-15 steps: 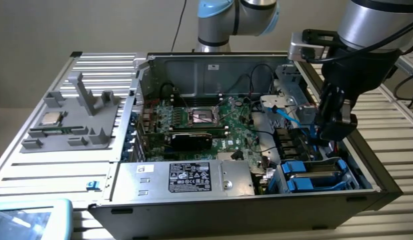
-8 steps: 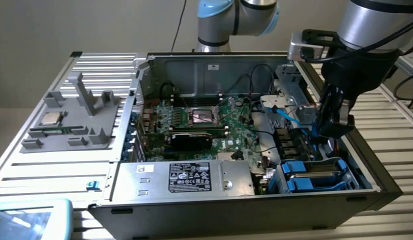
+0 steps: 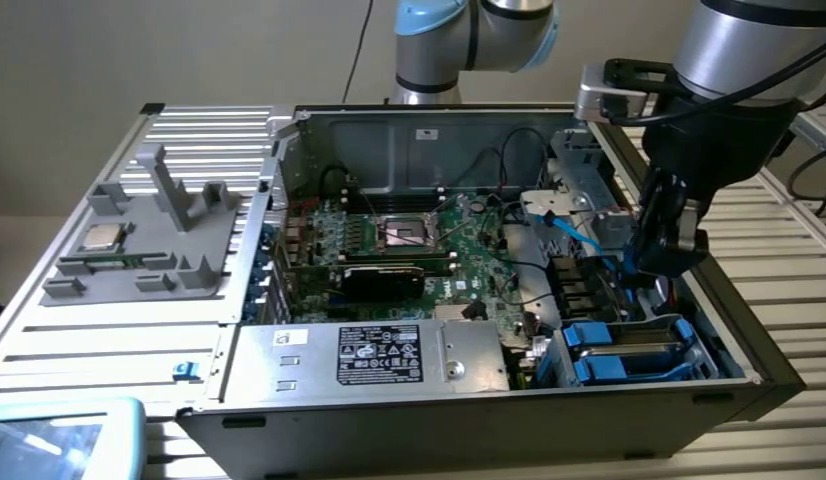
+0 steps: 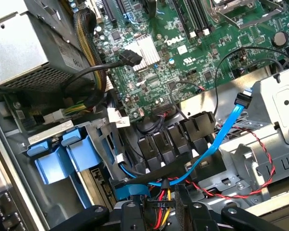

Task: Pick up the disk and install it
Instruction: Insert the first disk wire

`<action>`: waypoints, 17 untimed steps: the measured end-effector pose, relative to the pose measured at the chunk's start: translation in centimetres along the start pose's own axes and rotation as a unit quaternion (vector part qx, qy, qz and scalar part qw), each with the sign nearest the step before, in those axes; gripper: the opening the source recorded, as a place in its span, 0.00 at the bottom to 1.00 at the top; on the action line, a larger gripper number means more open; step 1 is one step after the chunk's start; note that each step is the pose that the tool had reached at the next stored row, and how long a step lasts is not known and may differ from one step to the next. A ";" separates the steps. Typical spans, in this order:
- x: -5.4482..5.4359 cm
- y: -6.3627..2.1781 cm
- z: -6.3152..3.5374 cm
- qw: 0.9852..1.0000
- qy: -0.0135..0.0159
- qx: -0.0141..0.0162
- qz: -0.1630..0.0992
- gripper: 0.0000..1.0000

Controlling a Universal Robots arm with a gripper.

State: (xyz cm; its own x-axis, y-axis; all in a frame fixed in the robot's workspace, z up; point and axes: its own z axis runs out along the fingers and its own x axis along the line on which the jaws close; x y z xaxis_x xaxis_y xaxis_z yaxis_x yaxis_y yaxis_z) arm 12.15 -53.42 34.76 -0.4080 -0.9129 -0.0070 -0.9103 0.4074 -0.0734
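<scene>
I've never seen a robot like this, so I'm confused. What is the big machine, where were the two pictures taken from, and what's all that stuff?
The machine is a robot arm with an end effector, its grabbing part. One picture comes from a camera standing nearby; the other from a camera on the arm's wrist. On the table lies an open computer case. Inside are a green board, a silver box, blue brackets and cables. The end effector hangs inside the case, near the cables. Beside the case, a grey tray holds a small chip. Whether the end effector holds anything, I cannot tell.
</scene>
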 end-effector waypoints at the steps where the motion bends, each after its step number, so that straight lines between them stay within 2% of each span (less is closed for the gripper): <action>1: 0.0 0.00 0.00 1.000 0.000 0.000 0.000 0.36; 3: -0.1 0.01 -0.06 1.000 0.002 0.001 0.000 0.36; 6: -0.2 0.04 -0.55 1.000 0.011 0.006 -0.001 0.36; 11: -0.4 0.19 -1.28 1.000 0.025 0.016 -0.002 0.36; 13: -0.5 0.29 -1.56 0.999 0.030 0.019 -0.002 0.36; 15: -0.5 0.53 -1.78 0.999 0.035 0.022 -0.003 0.36; 17: -0.4 0.77 -1.82 0.999 0.038 0.024 -0.003 0.36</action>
State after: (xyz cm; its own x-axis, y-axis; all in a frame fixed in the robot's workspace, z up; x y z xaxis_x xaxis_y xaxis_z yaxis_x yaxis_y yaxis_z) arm 11.48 -52.71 36.52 -0.4085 -0.9101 0.0699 -0.9091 0.3988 -0.1204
